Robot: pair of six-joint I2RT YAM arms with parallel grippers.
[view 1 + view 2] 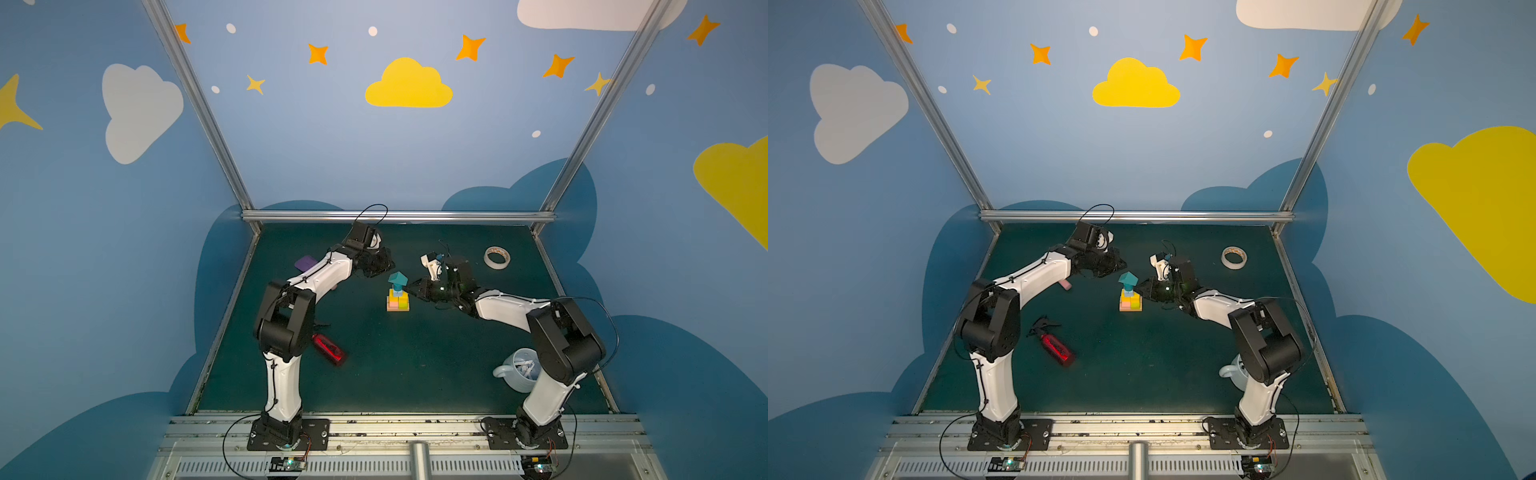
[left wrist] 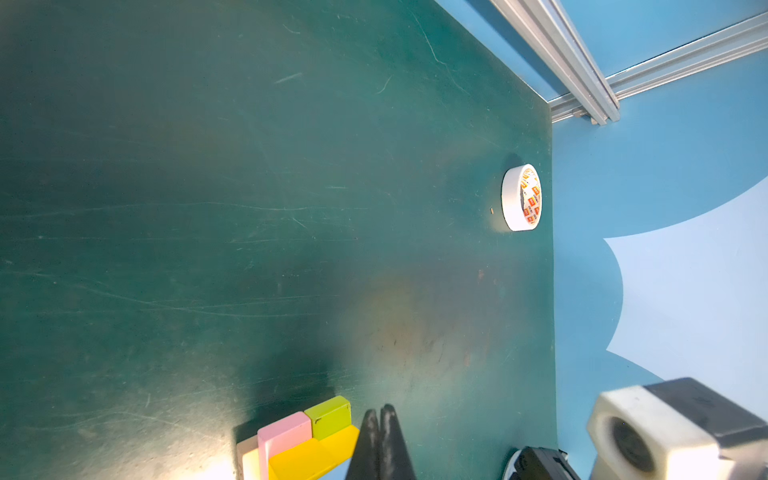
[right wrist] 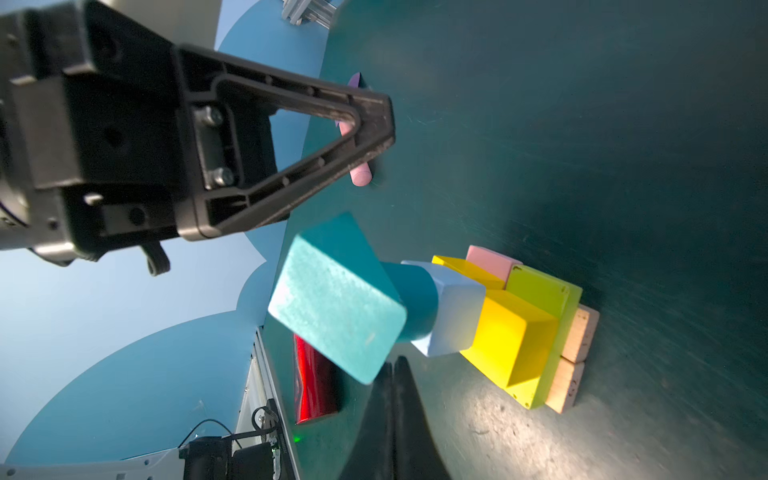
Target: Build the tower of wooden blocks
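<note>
The tower [image 1: 397,296] stands near the middle of the table [image 1: 374,374]. From the base up it has tan bars [image 3: 579,332], pink [image 3: 490,259] and lime [image 3: 540,291] slabs, yellow cubes [image 3: 511,332], a pale-blue cube [image 3: 457,316], a teal cylinder [image 3: 415,303] and a teal house block [image 3: 336,307]. The left fingers [image 1: 388,266] are clenched on nothing and hang at the tower's 11 o'clock, apart from it. The right fingers [image 1: 411,288] are also pressed together and empty. They sit just beside it at 3 o'clock — contact cannot be told. Tape [image 1: 497,257] lies at 2 o'clock, a red bottle [image 1: 329,350] at 8 and a mug [image 1: 515,372] at 4 — all well apart.
</note>
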